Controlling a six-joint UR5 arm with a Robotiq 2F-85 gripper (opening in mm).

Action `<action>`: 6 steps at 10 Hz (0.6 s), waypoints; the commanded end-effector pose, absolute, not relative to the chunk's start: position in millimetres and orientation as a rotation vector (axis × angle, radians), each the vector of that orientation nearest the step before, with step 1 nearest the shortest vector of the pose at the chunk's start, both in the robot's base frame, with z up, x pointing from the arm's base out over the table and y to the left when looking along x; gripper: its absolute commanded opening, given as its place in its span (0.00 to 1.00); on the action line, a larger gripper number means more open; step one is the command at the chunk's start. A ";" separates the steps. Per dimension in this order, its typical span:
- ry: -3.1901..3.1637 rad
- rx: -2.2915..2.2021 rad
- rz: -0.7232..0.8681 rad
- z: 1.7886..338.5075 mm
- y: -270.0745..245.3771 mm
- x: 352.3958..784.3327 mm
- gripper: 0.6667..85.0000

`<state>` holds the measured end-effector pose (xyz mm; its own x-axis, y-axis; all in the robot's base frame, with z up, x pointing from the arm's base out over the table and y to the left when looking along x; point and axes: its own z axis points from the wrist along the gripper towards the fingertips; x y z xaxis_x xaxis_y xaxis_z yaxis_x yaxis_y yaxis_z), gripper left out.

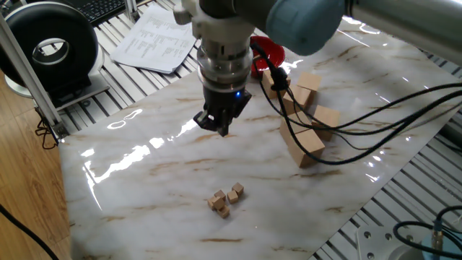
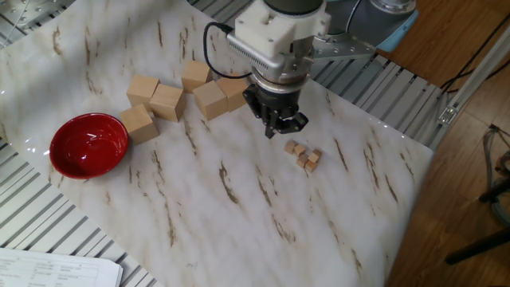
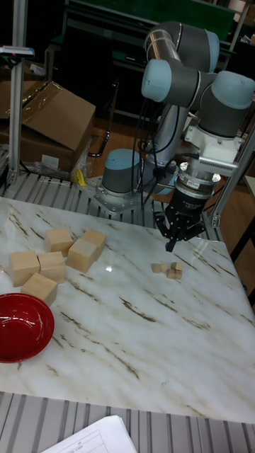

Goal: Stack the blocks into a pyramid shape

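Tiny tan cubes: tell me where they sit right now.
In the tall fixed view the tiny tan cubes lie clustered on the marble table, right of the large wooden blocks, just below the gripper.

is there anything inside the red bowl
Nothing shows inside the red bowl: its glossy inner surface looks bare in the other fixed view. The near rim hides a thin strip of the inside.
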<state>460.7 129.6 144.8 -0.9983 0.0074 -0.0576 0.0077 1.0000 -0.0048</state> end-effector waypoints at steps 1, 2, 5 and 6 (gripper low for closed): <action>3.039 -0.072 -0.132 158.2 104.9 472.4 0.00; 3.026 -0.089 -0.170 159.3 97.9 476.3 0.00; 3.041 -0.183 -0.159 175.1 86.6 488.8 0.00; 3.068 -0.209 -0.133 180.1 86.2 484.4 0.00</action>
